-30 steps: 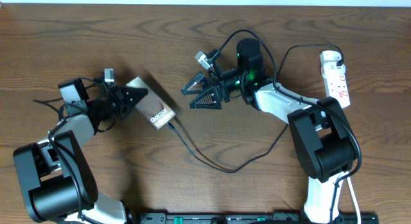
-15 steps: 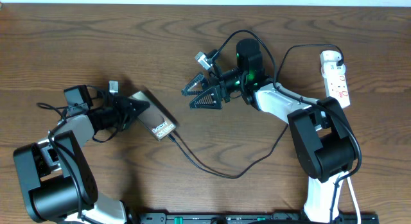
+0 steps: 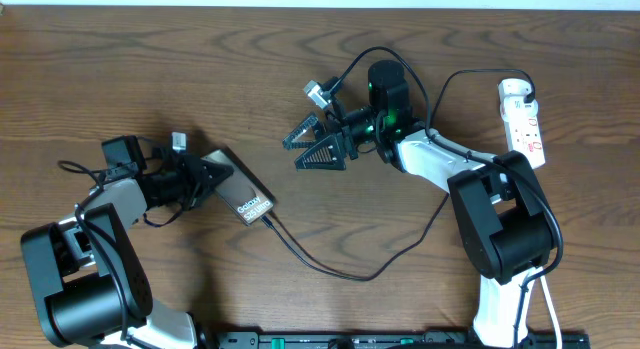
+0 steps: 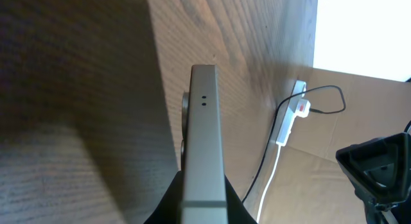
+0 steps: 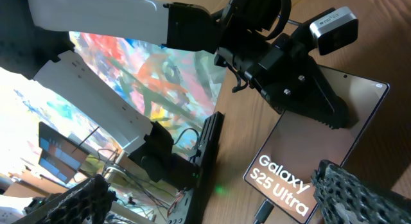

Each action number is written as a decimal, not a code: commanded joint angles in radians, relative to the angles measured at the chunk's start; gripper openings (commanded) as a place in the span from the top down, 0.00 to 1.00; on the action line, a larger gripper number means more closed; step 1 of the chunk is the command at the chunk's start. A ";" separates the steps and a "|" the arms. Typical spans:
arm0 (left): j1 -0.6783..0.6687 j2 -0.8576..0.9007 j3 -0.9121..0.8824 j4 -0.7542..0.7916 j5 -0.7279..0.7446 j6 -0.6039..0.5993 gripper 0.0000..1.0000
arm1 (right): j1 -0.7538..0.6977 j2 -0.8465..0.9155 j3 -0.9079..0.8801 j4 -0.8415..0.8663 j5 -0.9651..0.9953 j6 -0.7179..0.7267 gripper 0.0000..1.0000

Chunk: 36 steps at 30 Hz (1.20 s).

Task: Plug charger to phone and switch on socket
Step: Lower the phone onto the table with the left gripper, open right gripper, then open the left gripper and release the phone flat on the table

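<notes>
The phone (image 3: 243, 191) lies tilted at the left, held by one end in my left gripper (image 3: 213, 173), which is shut on it. In the left wrist view I see the phone's thin grey edge (image 4: 204, 121) between my black fingers (image 4: 204, 208). The charger cable (image 3: 370, 275) loops over the table, and its plug tip (image 3: 268, 220) sits in the phone's end; the tip also shows in the right wrist view (image 5: 262, 211). The socket (image 3: 524, 120) lies at the far right. My right gripper (image 3: 318, 145) is open and empty, hovering mid-table and facing the phone (image 5: 321, 134).
The white round plug (image 3: 513, 88) sits in the socket's far end. The socket and its white cord also show in the left wrist view (image 4: 292, 115). Thick black robot cables arc above the right arm (image 3: 350, 69).
My left gripper has carried the phone a little down and toward the front, turning it slightly; the cable's loop followed. The right arm has not moved.
</notes>
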 commanded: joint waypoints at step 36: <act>-0.007 -0.001 -0.056 -0.175 -0.258 0.013 0.92 | -0.011 -0.013 0.015 -0.001 -0.006 0.000 0.01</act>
